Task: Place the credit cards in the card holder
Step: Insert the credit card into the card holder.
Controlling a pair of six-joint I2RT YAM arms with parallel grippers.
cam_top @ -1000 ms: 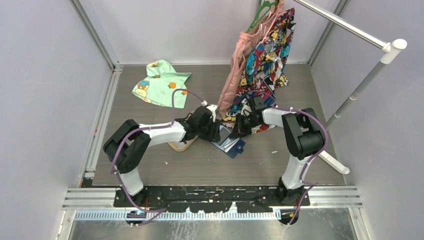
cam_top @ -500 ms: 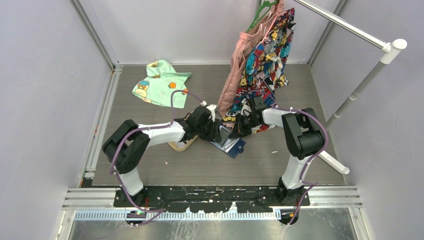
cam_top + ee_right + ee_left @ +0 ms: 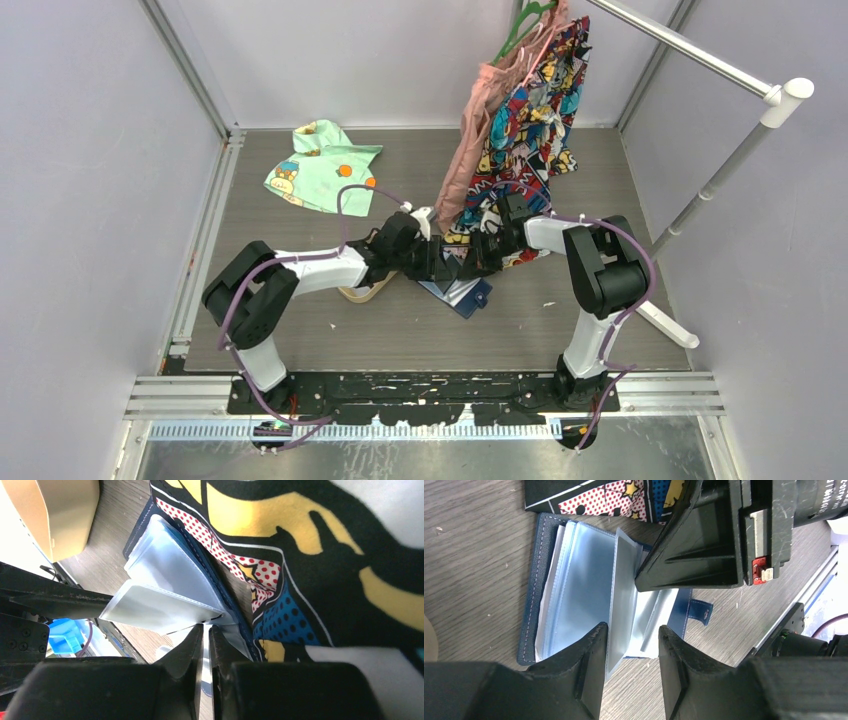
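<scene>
The card holder [image 3: 574,580] lies open on the bench [image 3: 474,555] between both pincers. The left pincer [image 3: 633,632] is released, its fingers straddling a raised clear pocket [image 3: 621,595]. The right pincer [image 3: 206,629] is slightly parted beside that pocket's base.

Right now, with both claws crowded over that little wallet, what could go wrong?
1. The left gripper and right gripper work almost touching over the wallet; they might collide.
2. The raised clear pocket looks thin and glossy; it could slip away and flop flat before a card goes in.
3. The comic-print cloth lies against the wallet's far edge and may snag the right gripper.
</scene>
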